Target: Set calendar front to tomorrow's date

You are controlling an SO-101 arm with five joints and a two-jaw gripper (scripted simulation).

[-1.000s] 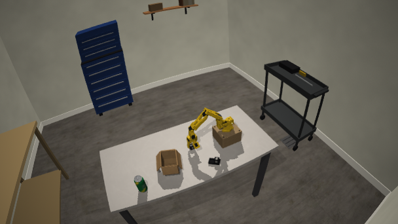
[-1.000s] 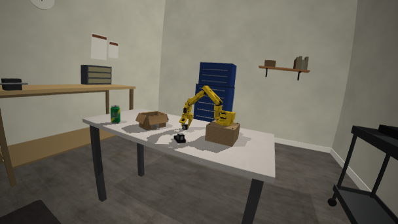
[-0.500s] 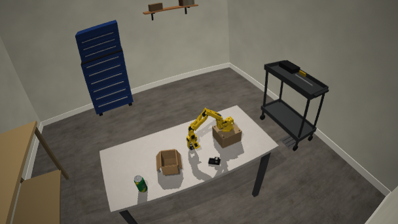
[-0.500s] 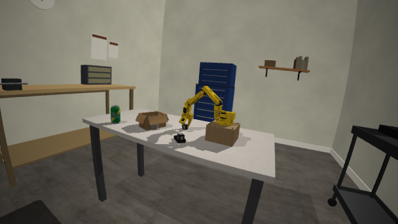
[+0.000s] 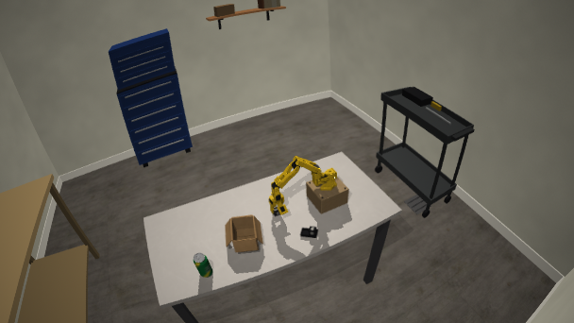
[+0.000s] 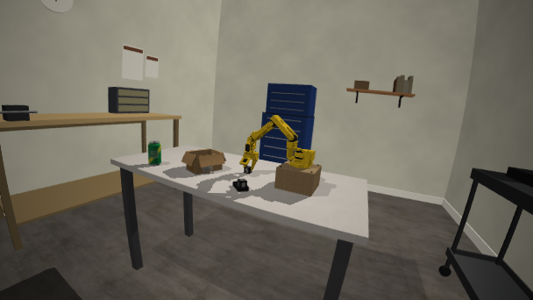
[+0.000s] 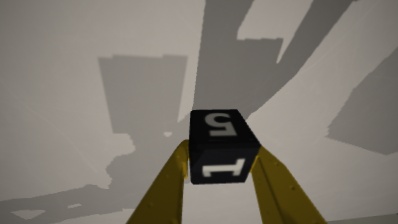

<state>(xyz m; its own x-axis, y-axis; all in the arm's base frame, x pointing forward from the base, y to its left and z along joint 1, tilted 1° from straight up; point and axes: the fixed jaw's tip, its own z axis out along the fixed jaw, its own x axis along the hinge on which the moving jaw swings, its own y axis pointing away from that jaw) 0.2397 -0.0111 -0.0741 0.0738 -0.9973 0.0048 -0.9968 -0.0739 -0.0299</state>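
Your hand (image 7: 220, 165) was pinching a black cube (image 7: 221, 146), one yellow finger (image 7: 165, 185) against each side. In the wrist view the cube's face toward the camera read 1 and the face above it read 5, inverted. The cube sat over the middle of the white table (image 5: 189, 227). The black tray (image 5: 310, 231) lay apart from it, nearer the table's front edge. A cardboard box (image 5: 244, 233) stood beside the hand.
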